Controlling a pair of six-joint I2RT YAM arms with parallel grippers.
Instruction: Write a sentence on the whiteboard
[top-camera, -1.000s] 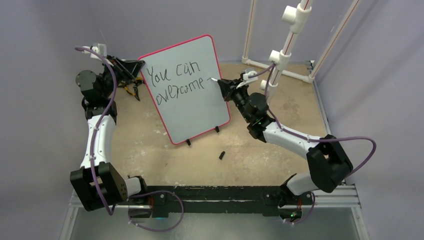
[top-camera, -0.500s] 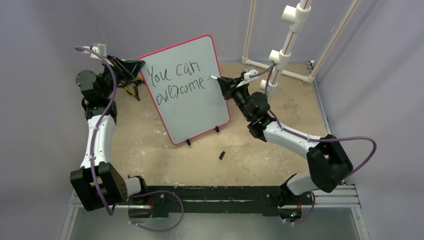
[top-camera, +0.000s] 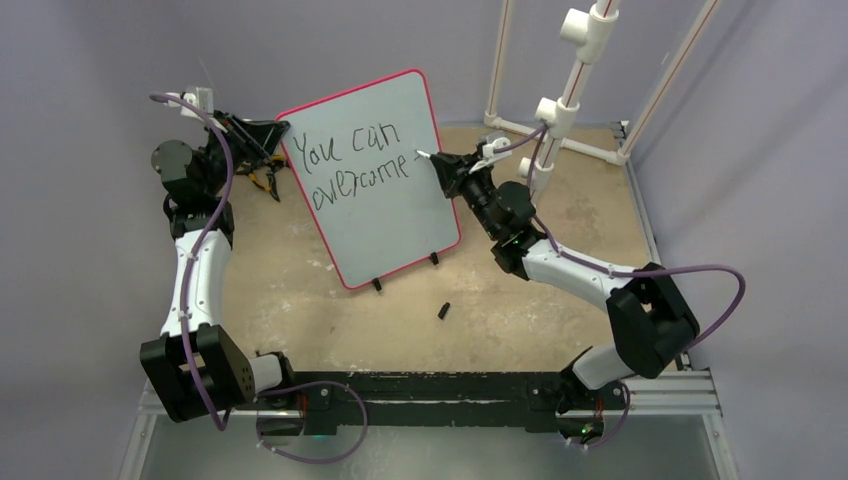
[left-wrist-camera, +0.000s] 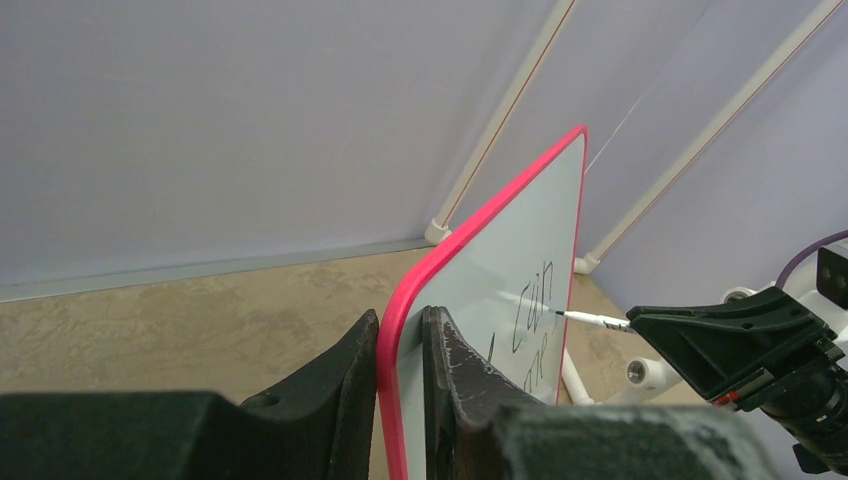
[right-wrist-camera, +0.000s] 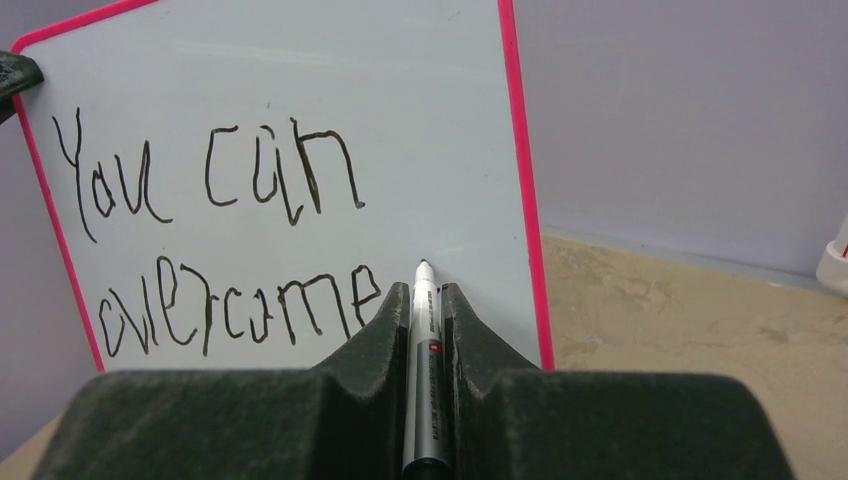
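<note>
**Robot's message stalls one word short, with little room left on its line**

The whiteboard (top-camera: 375, 180) stands tilted on small black feet near the middle of the table (top-camera: 300, 290). The left gripper (left-wrist-camera: 400, 340) is clamped on its pink left edge, one finger on each face. The right gripper (top-camera: 447, 170) is closed around a marker (right-wrist-camera: 424, 330), whose tip points at the blank strip just right of "overcome". Whether the tip touches the surface cannot be told. The sentence (top-camera: 350, 160) reads "You can overcome" in two lines across the upper half of the board, so a last word appears to remain.

Space looks like the main hazard. Only a narrow gap separates the last letter from the right rim, so a word begun there could be cramped or run off the edge. The lower half is bare.

A hard press could rock the board on its feet or twist it in the left gripper's hold, bending the strokes. The marker could also slide back between the fingers, or the gripper could smear the ink.

A small black piece (top-camera: 443, 310), possibly the cap, lies near the board's feet.
</note>
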